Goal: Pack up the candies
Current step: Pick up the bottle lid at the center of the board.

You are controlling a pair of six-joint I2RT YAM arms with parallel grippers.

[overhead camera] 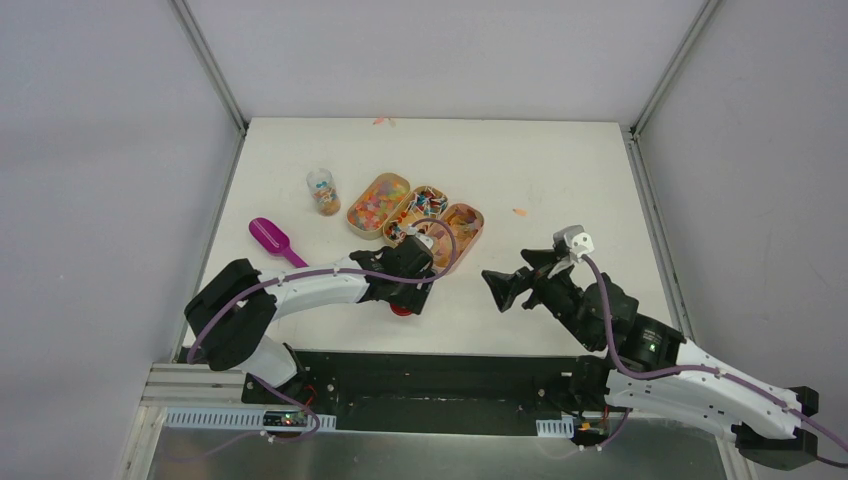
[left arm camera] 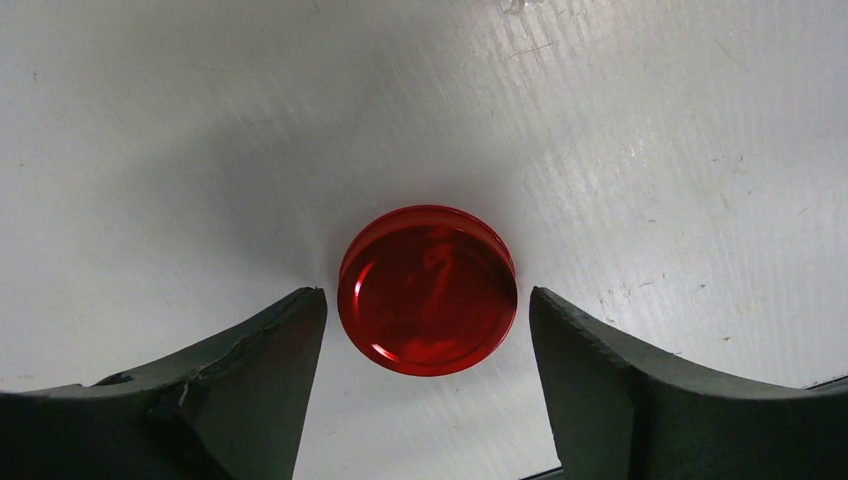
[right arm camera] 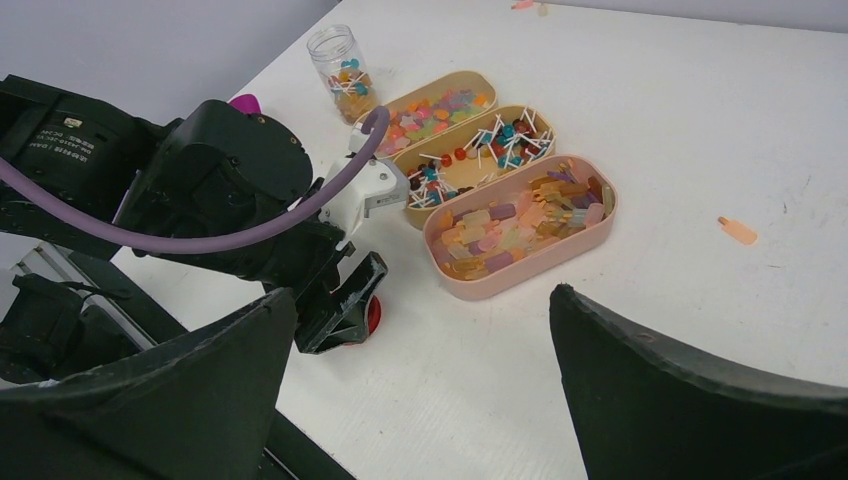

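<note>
**While the left jaws straddle a red disc, the candies sit in their trays**

Although the candies (overhead camera: pixel 420 210) are what the job is about, neither arm has hold of any. They lie in three oval trays set side by side at the middle of the white table (overhead camera: pixel 560 170). Two tan trays (right arm camera: pixel 490 88) hold the bright mixed bits (right arm camera: pixel 440 105) on the left and the red, blue and dark lollipops with white sticks in the middle. The pink tray (right arm camera: pixel 530 265) on the right holds the translucent gummies (right arm camera: pixel 520 225). A few more sweets show in the clear jar (right arm camera: pixel 338 60), which stands upright just left of the trays. One stray orange piece (right arm camera: pixel 738 231) lies alone on the table, right of the trays.

The left gripper (left arm camera: pixel 428 300) is down at the table just on the near side of the trays. Its fingers are partly spread to either side of a flat red disc (left arm camera: pixel 428 280), with a thin gap on each side, so it grips nothing. The right gripper (right arm camera: pixel 425 298) hangs over the right of the table, apart from the trays, its jaws spread wide and empty.

A magenta scoop (overhead camera: pixel 270 237) lies at the left of the table, nearer than the jar
</note>
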